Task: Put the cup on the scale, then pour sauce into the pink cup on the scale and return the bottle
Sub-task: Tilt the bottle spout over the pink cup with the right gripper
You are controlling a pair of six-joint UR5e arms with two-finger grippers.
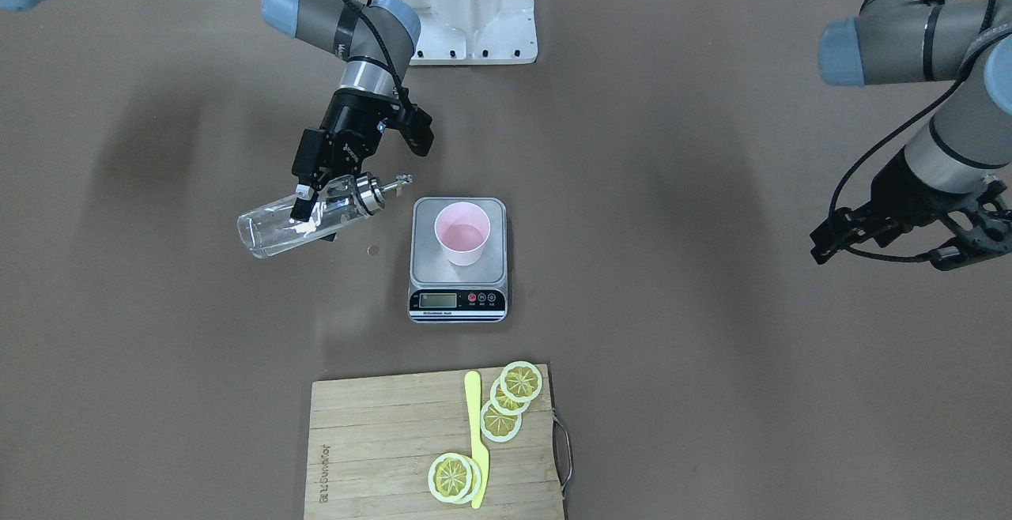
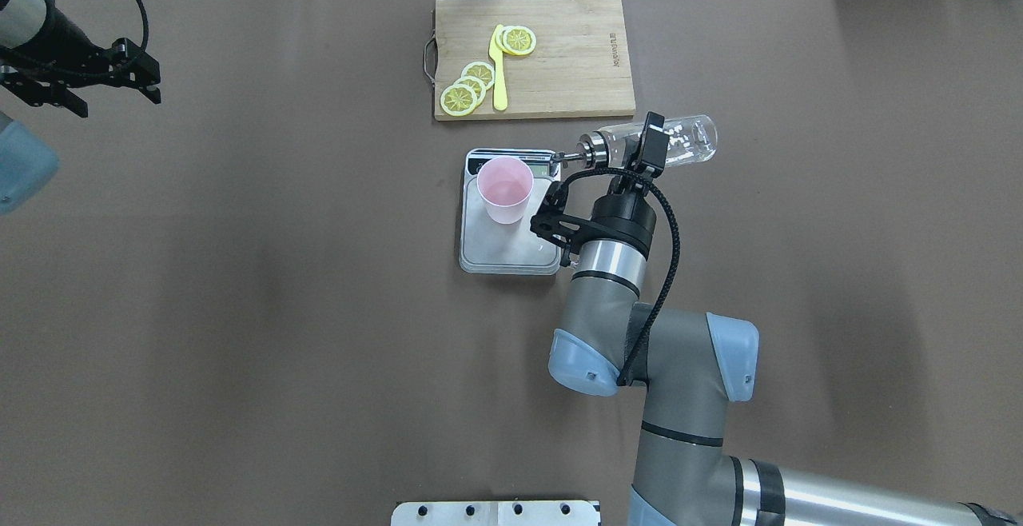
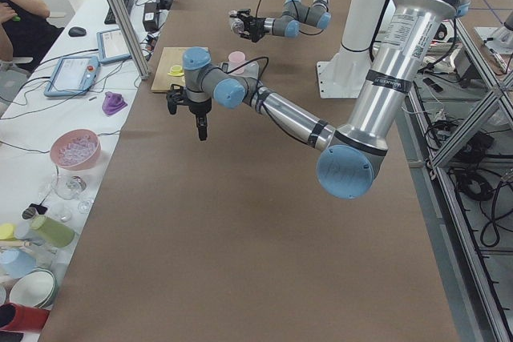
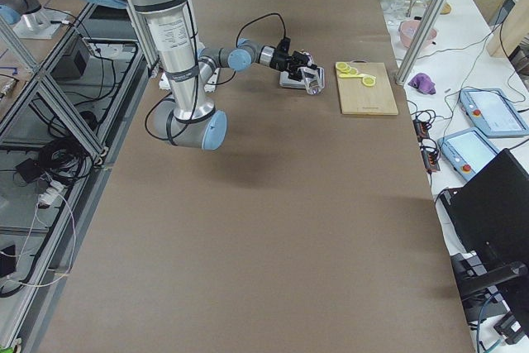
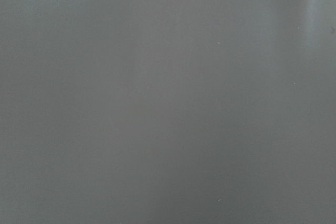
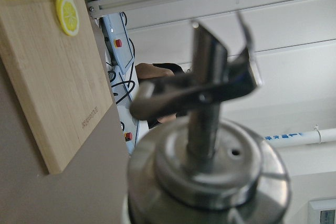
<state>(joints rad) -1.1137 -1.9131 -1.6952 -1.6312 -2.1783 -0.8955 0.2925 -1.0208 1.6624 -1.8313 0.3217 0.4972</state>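
The pink cup (image 1: 462,233) stands upright on the scale (image 1: 427,269), with clear sauce (image 1: 464,235) lying in its bottom. My right gripper (image 1: 304,208) is shut on the glass bottle (image 1: 273,231), which lies nearly level in the air beside the scale. Its metal spout (image 1: 402,181) points toward the scale, short of the cup's rim. From overhead the bottle (image 2: 679,141) is past the scale's (image 2: 511,258) far right corner. The right wrist view is filled by the pourer cap (image 6: 210,171). My left gripper (image 1: 984,227) hangs open and empty far off at the table's side.
A wooden cutting board (image 1: 379,441) with lemon slices (image 1: 518,384) and a yellow knife (image 1: 477,441) lies beyond the scale on the operators' side. The white base plate (image 1: 470,10) is at the robot's edge. The left wrist view shows only brown table.
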